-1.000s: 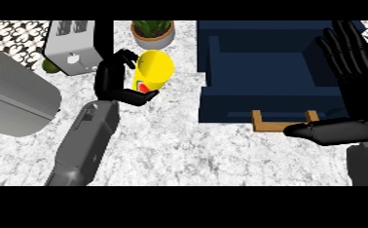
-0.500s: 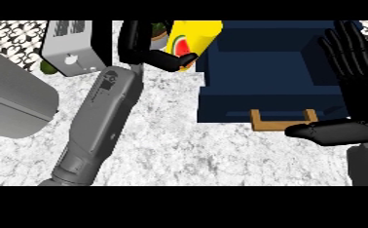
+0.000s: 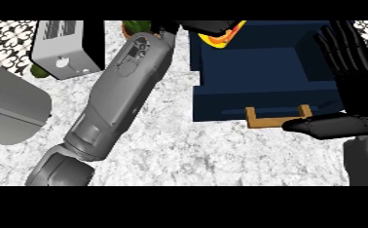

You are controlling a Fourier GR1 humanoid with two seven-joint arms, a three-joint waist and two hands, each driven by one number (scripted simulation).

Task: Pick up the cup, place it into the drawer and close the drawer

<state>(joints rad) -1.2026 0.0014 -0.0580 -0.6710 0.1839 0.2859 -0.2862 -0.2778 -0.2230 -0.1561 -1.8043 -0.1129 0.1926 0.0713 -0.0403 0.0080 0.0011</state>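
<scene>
No brand, label or readable writing anywhere in the head view.

Yellow cup (image 3: pixel 224 33) at the top edge, above the far left corner of the open drawer (image 3: pixel 266 71), mostly hidden; only a curved yellow wall with an orange-red patch visible. Long axis and pointing direction impossible to judge from that sliver. Smooth, glossy-looking surface.

Left hand (image 3: pixel 208 26) black, curled over the cup from above and clamped on it, at the end of a long grey forearm running diagonally from lower left up to the top centre.

Right hand (image 3: pixel 346 56) black, at the right edge beside the drawer, fingers straight and pointing up, spread apart, holding nothing; thumb (image 3: pixel 327 124) lying low, just right of the drawer handle (image 3: pixel 279 117).

Drawer dark navy, box-shaped, pulled out, with flat inner floor and upright walls. Handle a tan wooden U-shaped bracket on the front.

Worktop (image 3: pixel 187 149) white-grey marble, mottled. Grey boxy toaster (image 3: pixel 66 47) at upper left, with slots on top. Rounded grey metal object (image 3: pixel 18 107) at the left edge. Potted plant (image 3: pixel 137 27) at the top, partly behind the forearm. Patterned black-and-white tile (image 3: pixel 16 42) in the top left corner.
</scene>
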